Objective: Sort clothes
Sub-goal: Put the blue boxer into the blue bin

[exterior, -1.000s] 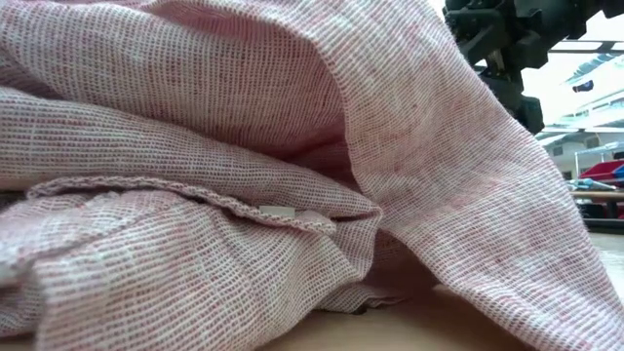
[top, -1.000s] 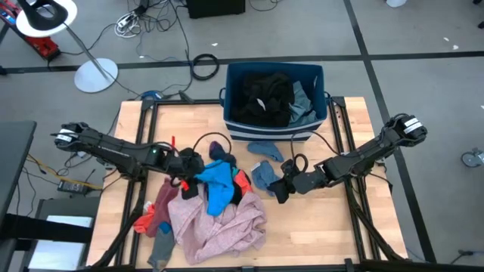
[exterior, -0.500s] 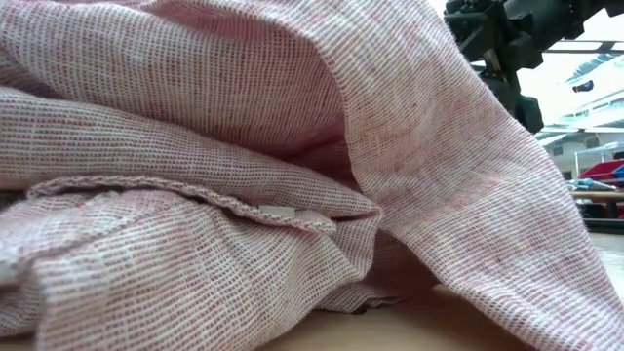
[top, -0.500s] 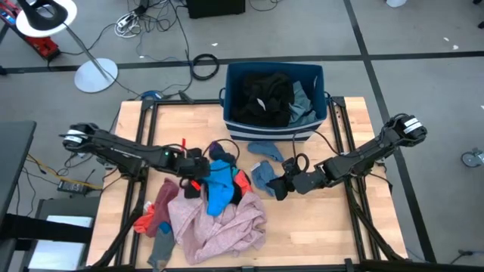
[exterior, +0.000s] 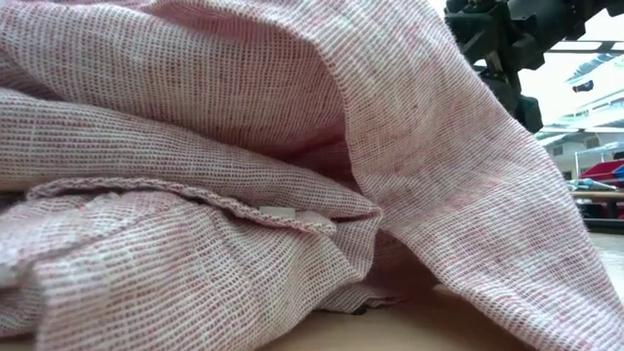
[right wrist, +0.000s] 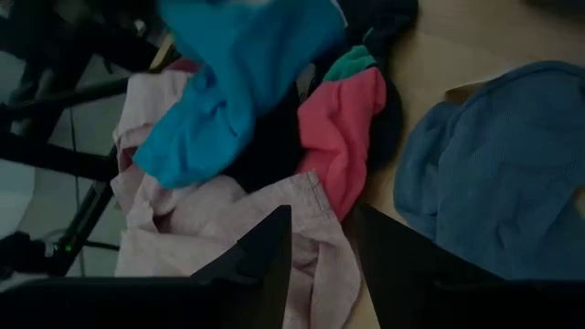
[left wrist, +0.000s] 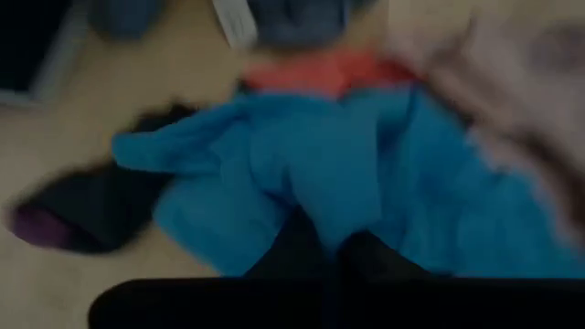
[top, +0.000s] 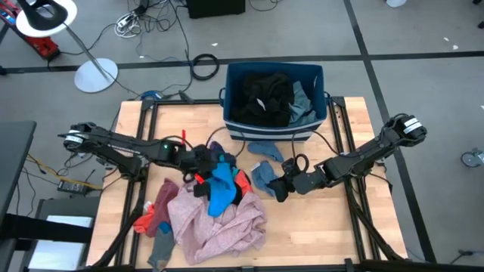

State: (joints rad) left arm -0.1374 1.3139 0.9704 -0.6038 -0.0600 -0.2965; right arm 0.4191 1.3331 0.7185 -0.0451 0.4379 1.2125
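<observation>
Clothes (top: 215, 215) mostly remain piled; some fill the bin (top: 274, 127). Left gripper (top: 203, 180) pinches the blue garment (top: 221, 181); right gripper (top: 277, 187) gapes empty.

The premises are presenting as a robotics lab or workshop. A wooden table (top: 318, 219) on a dark metal frame is standing on a grey tiled floor (top: 408, 45). Loose cables (top: 203, 66) are lying coiled behind it, a white ring lamp (top: 45, 17) is standing at one corner, and shelving is showing beyond the table (exterior: 595, 175).
</observation>
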